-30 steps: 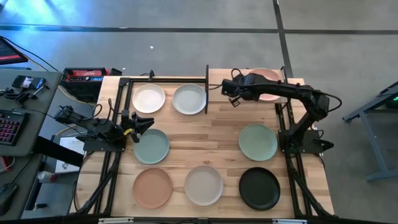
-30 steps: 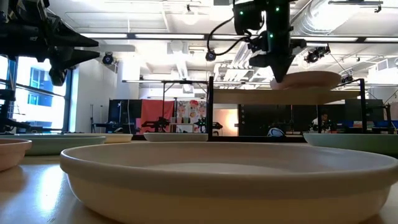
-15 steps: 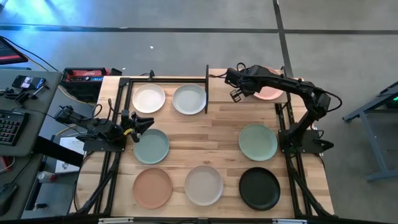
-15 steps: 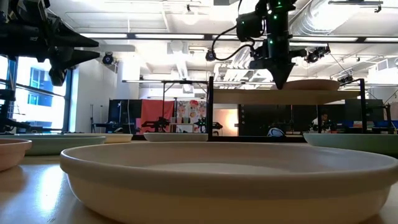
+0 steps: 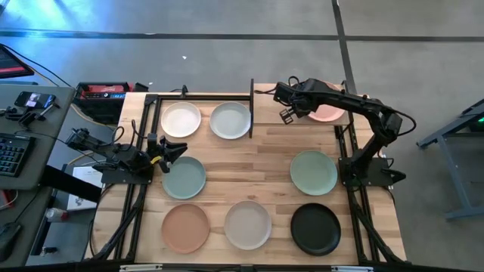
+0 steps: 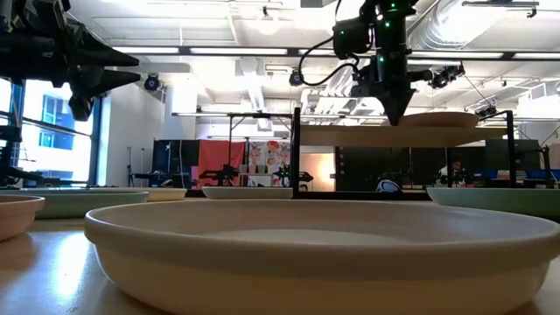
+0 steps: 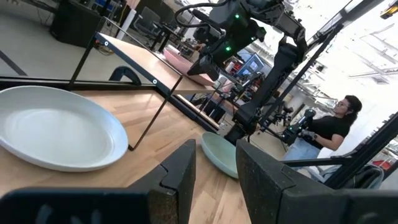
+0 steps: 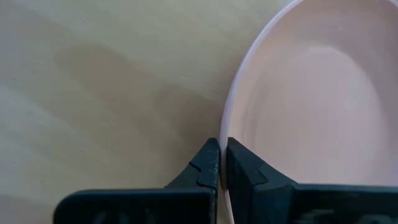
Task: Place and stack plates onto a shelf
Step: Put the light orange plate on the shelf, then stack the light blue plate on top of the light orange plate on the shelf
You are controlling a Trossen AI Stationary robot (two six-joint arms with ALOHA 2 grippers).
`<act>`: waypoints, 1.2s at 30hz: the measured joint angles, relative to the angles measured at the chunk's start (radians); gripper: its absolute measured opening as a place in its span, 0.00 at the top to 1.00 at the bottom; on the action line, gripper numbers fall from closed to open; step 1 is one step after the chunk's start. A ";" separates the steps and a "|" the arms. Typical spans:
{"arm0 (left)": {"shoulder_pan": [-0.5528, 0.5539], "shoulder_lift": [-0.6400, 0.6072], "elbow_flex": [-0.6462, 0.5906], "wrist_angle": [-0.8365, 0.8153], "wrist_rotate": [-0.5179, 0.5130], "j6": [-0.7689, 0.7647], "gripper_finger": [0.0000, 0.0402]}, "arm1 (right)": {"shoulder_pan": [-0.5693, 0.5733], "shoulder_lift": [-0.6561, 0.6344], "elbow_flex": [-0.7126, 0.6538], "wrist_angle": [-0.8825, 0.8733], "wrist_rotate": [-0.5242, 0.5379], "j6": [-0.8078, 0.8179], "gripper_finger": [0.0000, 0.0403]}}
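Note:
My right gripper stands over the shelf, a light-wood board on black posts at the table's far edge, and is shut on the pink plate. That plate lies on the shelf board. My left gripper hangs open at the table's left side, above the far-left edge of the blue-green plate, touching nothing. The white plate, pale grey plate, mint green plate, peach plate, beige plate and black plate rest flat on the tabletop. My right gripper pinches the pink plate's rim on the plate's left side, one finger inside the rim and one outside. The fingers come from above, pointing down. The plate sits level with its base on the shelf board.
The shelf's tall black post stands between the pale grey plate and the shelf board. The board's left half is bare wood. A strip of bare tabletop runs between the plate rows. A person stands in the room beyond the table's right side.
My right gripper has come down onto the shelf and stayed shut on the pink plate's rim. The plate, held tilted and clear of the board a second ago, now lies level on the shelf board. Over the last half second nothing moves.

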 joint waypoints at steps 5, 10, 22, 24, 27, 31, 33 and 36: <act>0.000 0.000 0.000 0.000 0.000 0.000 0.75 | 0.000 0.000 0.000 0.007 -0.032 -0.023 1.00; 0.000 0.000 0.000 0.000 0.000 0.000 0.75 | 0.000 0.000 0.000 0.008 -0.032 -0.030 1.00; 0.000 0.000 0.000 0.000 0.000 0.000 0.75 | 0.010 0.001 0.000 0.019 -0.020 -0.027 0.80; 0.000 0.000 0.000 0.000 0.000 -0.001 0.75 | 0.015 0.002 0.009 0.019 -0.020 -0.030 0.77; 0.000 0.000 0.000 0.002 0.000 -0.001 0.75 | 0.025 0.002 0.040 0.017 -0.026 -0.030 0.76; 0.000 0.000 0.011 0.001 0.000 0.003 0.75 | 0.037 0.002 0.109 0.007 -0.043 -0.037 0.75; 0.000 0.000 0.030 0.001 0.000 0.033 0.75 | 0.044 0.002 0.148 0.007 -0.060 -0.046 0.75; 0.000 0.000 0.070 0.000 -0.007 0.109 0.75 | 0.055 0.002 0.208 0.008 -0.078 -0.047 0.75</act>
